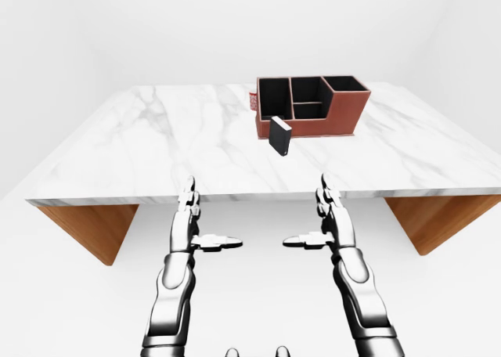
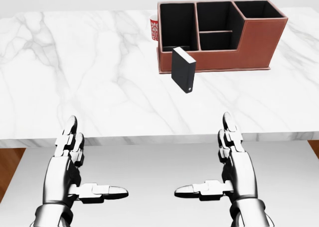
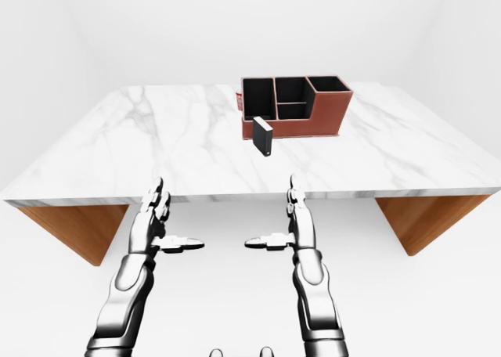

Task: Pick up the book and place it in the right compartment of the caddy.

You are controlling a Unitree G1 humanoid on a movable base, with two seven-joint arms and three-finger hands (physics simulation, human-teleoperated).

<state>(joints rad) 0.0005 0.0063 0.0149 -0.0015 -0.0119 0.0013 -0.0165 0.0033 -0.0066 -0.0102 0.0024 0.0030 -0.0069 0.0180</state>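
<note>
A small black book (image 2: 183,69) stands upright on the marble table (image 2: 89,77), just below the left end of the red-brown caddy (image 2: 259,40). The caddy has black compartments: one at the left, two small ones in the middle, one taller at the right (image 2: 255,9). My left hand (image 2: 82,179) and right hand (image 2: 222,179) hover below the table's near edge, both open, thumbs pointing toward each other, holding nothing. The hands are well short of the book.
A red-and-white patterned object (image 2: 154,29) peeks out behind the caddy's left wall. The table rests on wooden supports (image 1: 92,228) at both ends. White floor and walls surround it.
</note>
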